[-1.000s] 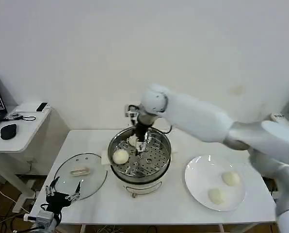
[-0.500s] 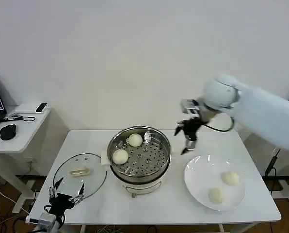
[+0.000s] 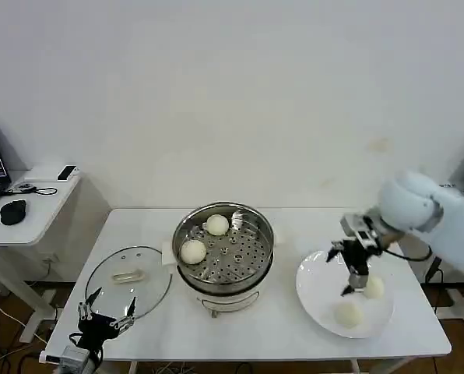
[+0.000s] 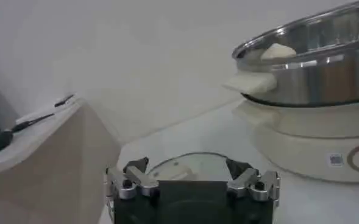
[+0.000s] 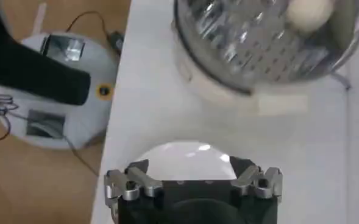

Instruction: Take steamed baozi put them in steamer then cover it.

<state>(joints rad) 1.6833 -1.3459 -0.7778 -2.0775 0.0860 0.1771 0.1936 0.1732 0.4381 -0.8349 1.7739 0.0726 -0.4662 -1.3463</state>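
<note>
While the left gripper hangs open at the table's front-left corner, the round glass lid with its cream handle lies flat left of the steamer. That shiny steel pot holds two smooth white buns on its perforated tray. Right of it, the right gripper hovers open over a white plate carrying two more buns.

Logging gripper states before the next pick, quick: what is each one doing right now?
Left gripper: open, empty, parked by the table's front edge near the cover.
Right gripper: open, empty, above the plate, beside a baozi.
</note>
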